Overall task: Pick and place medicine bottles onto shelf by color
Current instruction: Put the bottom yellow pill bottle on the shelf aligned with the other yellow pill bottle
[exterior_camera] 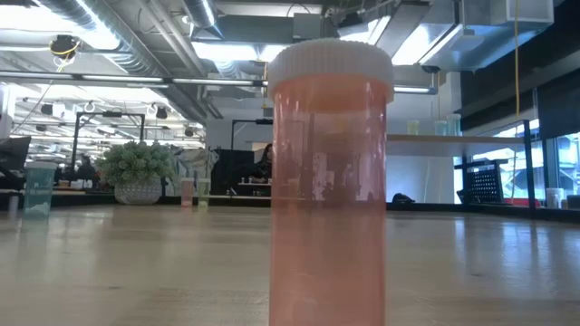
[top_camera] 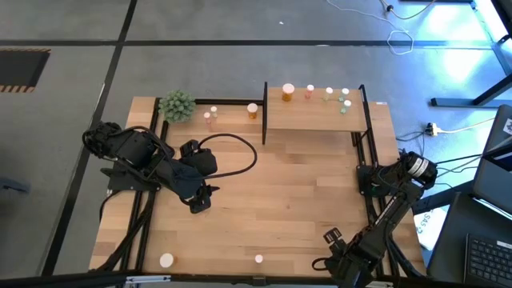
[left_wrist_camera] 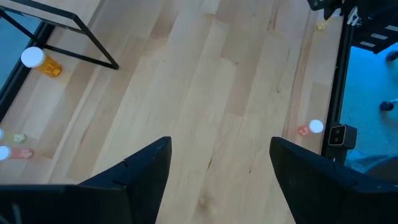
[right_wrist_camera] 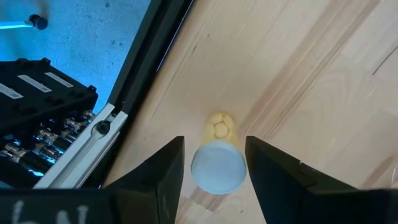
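Step in hand: while the right gripper [right_wrist_camera: 213, 171] hangs at the near right corner of the table [top_camera: 296, 184], its fingers straddle a small yellow bottle [right_wrist_camera: 217, 160] with a pale cap; this looks like the pick stage, with the grasp not yet clearly made.
Right fingers: set apart on either side of the cap, close to it; whether they touch it cannot be told.
Near edge: a pink bottle [top_camera: 258, 258] and a larger white-capped bottle [top_camera: 166, 260] stand by the table's front edge, unsorted.
Left gripper [left_wrist_camera: 214, 171]: fingers spread wide and holding nothing, over bare wood left of centre, waiting.
Far left: a pink bottle, a green bottle and an orange bottle [top_camera: 253, 110] stand beside the plant ball [top_camera: 177, 105].
Shelf [top_camera: 312, 116]: at the far side, already carrying an orange bottle, a pink one and some green ones along its back edge.
Next move: likely closing squarely on the yellow bottle, lifting it straight up, then carrying it far across to a free spot on the shelf.
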Robot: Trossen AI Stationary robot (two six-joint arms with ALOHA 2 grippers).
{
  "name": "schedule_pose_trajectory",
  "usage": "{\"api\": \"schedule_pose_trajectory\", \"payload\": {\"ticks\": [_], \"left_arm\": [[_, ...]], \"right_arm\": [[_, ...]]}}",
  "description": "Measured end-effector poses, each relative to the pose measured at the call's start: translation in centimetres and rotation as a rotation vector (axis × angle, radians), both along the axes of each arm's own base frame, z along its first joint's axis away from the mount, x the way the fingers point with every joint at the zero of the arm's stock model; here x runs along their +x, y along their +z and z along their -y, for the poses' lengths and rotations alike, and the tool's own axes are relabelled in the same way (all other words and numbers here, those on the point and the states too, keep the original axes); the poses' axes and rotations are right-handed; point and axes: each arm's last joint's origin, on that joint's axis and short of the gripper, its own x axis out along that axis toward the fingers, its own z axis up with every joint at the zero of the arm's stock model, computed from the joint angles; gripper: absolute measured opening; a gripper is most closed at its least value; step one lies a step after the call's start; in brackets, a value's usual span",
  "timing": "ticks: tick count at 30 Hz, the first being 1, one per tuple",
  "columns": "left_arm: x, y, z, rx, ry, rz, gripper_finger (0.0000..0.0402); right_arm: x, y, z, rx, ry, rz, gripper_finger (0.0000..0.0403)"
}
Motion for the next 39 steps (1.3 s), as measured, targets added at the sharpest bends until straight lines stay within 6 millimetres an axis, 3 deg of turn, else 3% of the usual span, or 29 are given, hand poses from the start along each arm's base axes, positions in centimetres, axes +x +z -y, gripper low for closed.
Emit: {"api": "schedule_pose_trajectory", "payload": {"ticks": [10, 22, 31, 39], "left_arm": [[0.0, 0.0, 0.0, 0.0, 0.0, 0.0, 0.0268], [0.0, 0.0, 0.1, -0.012, -0.013, -0.008, 0.0268], [0.0, 0.0, 0.1, 0.003, -0.035, -0.012, 0.0268], [0.0, 0.0, 0.1, 0.023, -0.057, -0.016, 0.0268]], "right_arm": [[0.0, 0.0, -0.1, 0.007, -0.001, 0.005, 0.0116], [0.5, 0.0, 0.2, -0.017, -0.1, 0.031, 0.0121], [2.5, 0.2, 1.5, 0.011, -0.196, -0.016, 0.012], [5.2, 1.9, 2.4, 0.065, -0.215, 0.027, 0.0119]]}}
